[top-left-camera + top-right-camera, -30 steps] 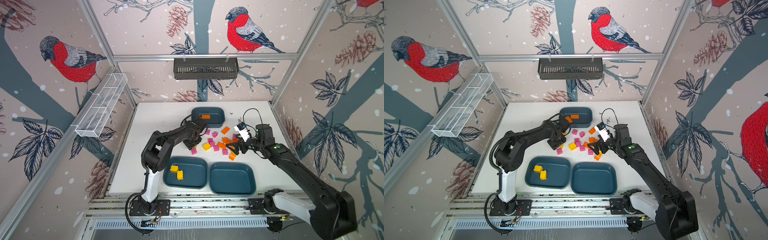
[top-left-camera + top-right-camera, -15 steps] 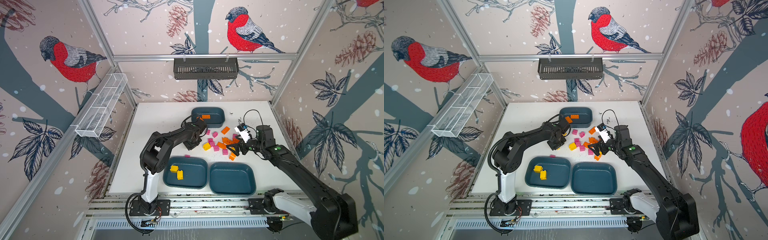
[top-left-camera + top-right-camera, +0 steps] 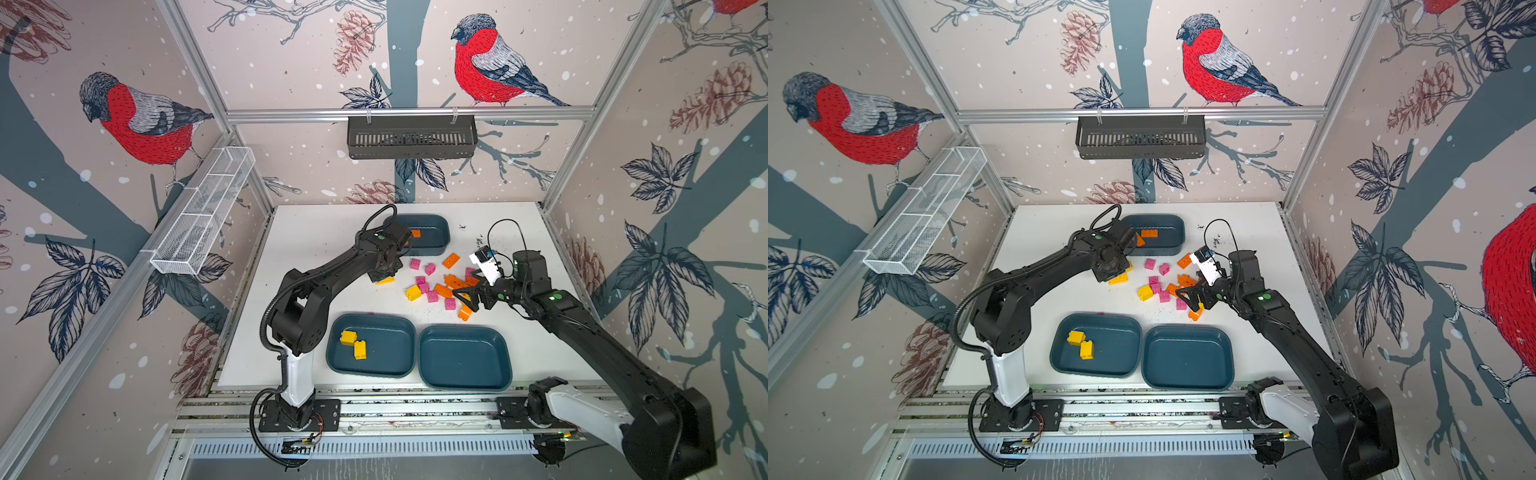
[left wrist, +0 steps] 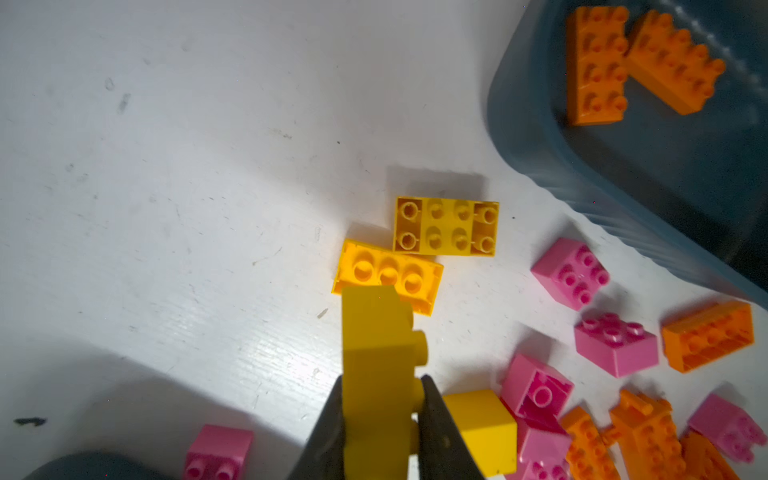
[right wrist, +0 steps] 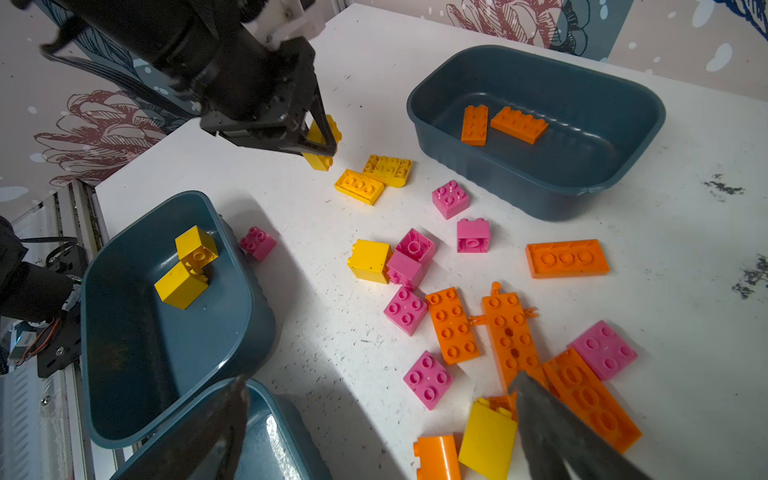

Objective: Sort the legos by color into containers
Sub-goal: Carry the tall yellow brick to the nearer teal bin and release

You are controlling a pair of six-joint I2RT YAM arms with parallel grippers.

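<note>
Plainly, a smooth yellow studded brick [image 4: 376, 340] is clamped between the left gripper's [image 4: 380, 395] closed dark jaws, mid-frame in both top views, beside two flat yellow plates [image 4: 446, 226]. The right gripper [image 5: 380, 380] gapes empty over glossy orange and pink bricks [image 5: 453, 328]. Round-cornered teal tubs [image 3: 463, 357] sit on the scuffed white table [image 3: 316, 249].

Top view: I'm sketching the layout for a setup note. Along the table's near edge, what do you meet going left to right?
Left arm's white base link → wide tub holding two yellow bricks → second wide tub, nothing in it → right arm's white base link.
</note>
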